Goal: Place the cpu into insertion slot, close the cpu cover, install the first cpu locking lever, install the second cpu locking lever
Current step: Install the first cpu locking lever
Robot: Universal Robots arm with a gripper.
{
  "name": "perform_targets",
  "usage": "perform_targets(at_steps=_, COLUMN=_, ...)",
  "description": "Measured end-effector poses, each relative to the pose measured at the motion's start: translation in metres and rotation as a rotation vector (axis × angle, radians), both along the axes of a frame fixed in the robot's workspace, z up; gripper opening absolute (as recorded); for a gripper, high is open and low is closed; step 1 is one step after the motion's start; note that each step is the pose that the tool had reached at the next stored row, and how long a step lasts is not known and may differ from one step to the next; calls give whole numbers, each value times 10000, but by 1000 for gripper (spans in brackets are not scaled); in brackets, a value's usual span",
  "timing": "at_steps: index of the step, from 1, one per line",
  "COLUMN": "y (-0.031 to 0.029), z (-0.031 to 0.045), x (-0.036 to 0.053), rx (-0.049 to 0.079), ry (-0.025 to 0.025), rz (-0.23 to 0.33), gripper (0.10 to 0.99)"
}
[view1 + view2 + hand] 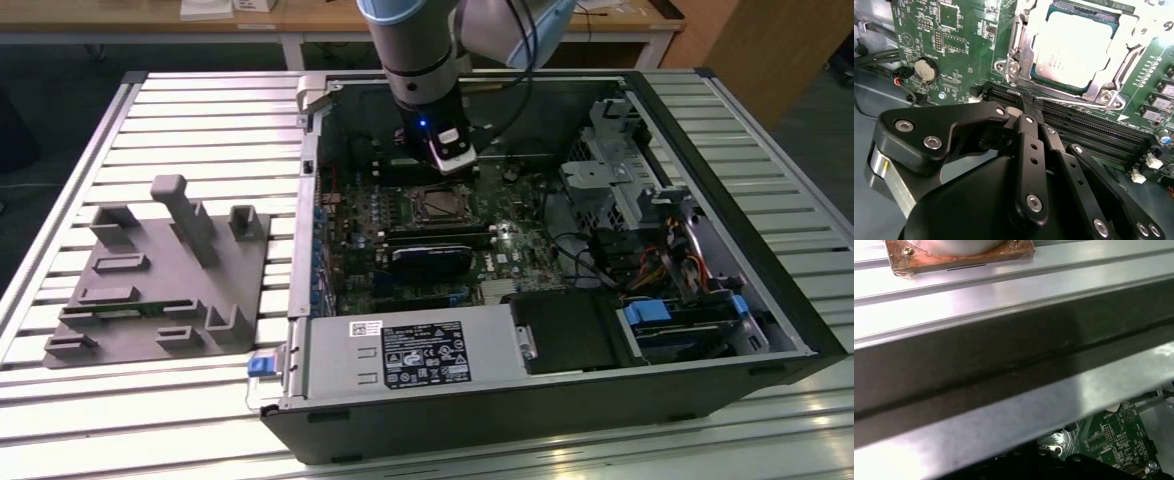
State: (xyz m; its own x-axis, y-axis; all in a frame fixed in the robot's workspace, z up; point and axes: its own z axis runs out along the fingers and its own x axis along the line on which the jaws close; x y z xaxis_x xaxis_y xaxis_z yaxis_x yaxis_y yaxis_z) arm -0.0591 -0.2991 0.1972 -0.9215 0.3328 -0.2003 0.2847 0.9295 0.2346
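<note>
The cpu, a flat silver-grey square, lies in the insertion slot on the green motherboard. The cpu cover, a silvery frame with a window, lies down over the chip's edges. A thin metal locking lever runs along the socket's side nearest my fingers. My gripper is shut, its black fingertips together right at that lever's end beside the memory slots; I cannot tell whether they press it. In the exterior view the gripper hangs inside the case just behind the socket.
The open computer case lies on a slatted metal table. Black memory slots, a coin battery, a black card, a power supply and drive bays surround the socket. A grey fixture sits at the exterior view's left.
</note>
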Motion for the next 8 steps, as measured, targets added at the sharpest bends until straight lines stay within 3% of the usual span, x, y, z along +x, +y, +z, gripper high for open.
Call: perform_targets(at_steps=8, y=0, z=-30, x=-29, rx=-77, ry=-32, rz=1, gripper=106)
